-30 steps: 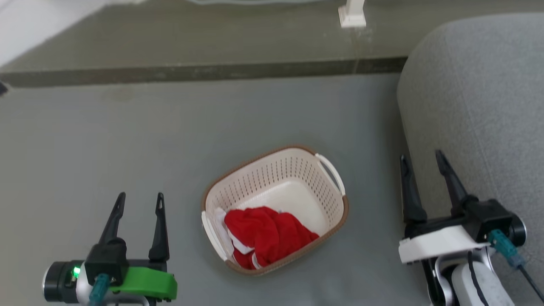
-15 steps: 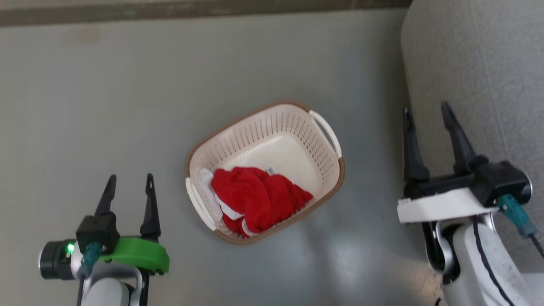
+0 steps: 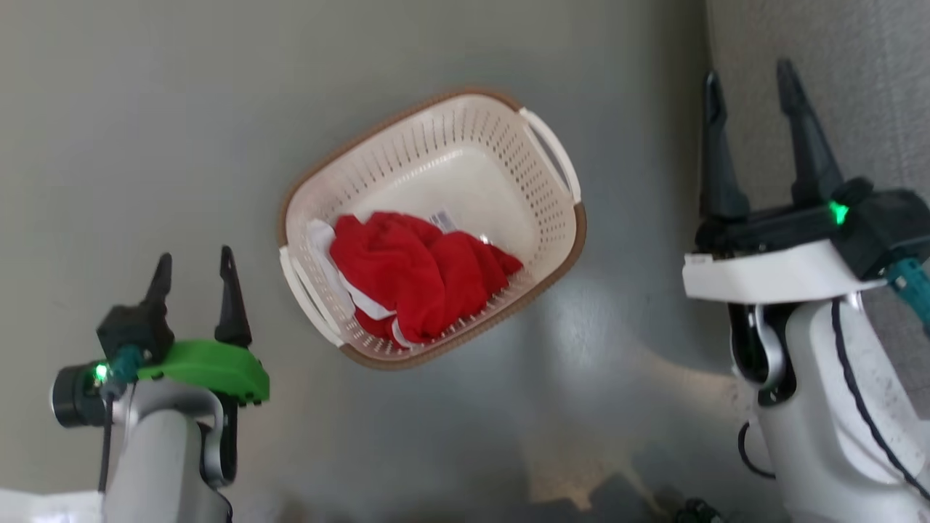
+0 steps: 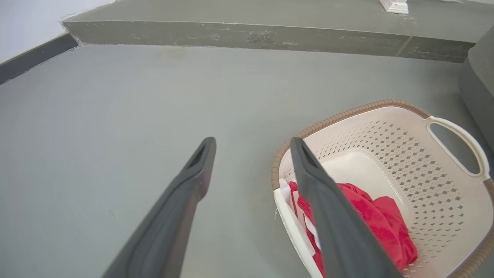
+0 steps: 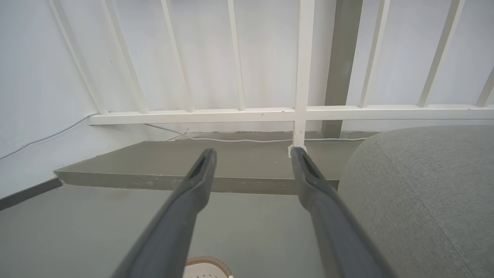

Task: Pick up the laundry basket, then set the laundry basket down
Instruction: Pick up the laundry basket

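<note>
Floor [image 3: 145, 109] of smooth grey, slightly glossy and catching a pale patch of reflected light, takes up most of the head view. The laundry basket [image 3: 450, 138] stands on this floor between the two arms, turned at a diagonal. It is cream-white with perforated walls, a brown woven-look rim and a white handle [image 3: 552, 152] at each short end. A crumpled red garment [image 3: 414, 269] with some white cloth [image 3: 320, 243] lies in its near-left half, and the rest of its bottom is bare. The left gripper [image 3: 195, 254] hovers to the basket's lower left, apart from it, its two dark fingers spread and holding nothing. The right gripper [image 3: 749, 71] hovers to the basket's right, near the front of a piece of grey upholstered furniture [image 3: 872, 73], its fingers likewise spread and empty. In the left wrist view the floor runs back to a low raised step [image 4: 231, 34] of the same grey, with a dark baseboard [image 4: 34, 58] under a white wall at the left. In the right wrist view a white railing [image 5: 301, 77] of slim bars stands on that step before a white wall [image 5: 38, 77], and a thin pale cable [image 5: 231, 139] lies along the wall's foot.
</note>
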